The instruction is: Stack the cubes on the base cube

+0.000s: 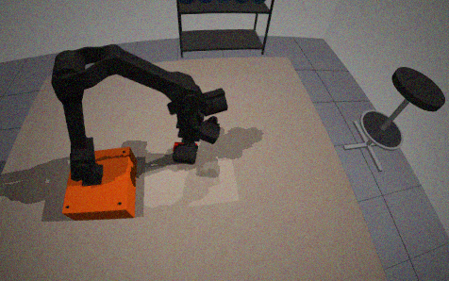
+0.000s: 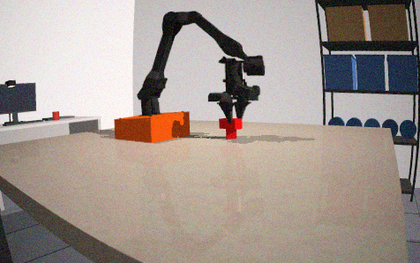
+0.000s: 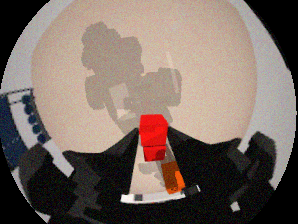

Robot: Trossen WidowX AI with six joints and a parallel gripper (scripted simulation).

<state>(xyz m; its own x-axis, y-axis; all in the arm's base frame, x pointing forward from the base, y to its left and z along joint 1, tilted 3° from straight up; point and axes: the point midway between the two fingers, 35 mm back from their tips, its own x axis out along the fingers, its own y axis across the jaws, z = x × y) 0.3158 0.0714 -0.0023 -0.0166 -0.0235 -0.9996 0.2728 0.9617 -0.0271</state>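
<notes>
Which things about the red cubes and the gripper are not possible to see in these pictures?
- Top view: the gripper covers the red cubes; only a sliver shows.
- Exterior view: the cubes merge into one red shape, so any gap between them is too small to judge.
- Wrist view: can't tell whether the fingers touch the top cube.
- The shelf rack is cut by the top edge.
</notes>
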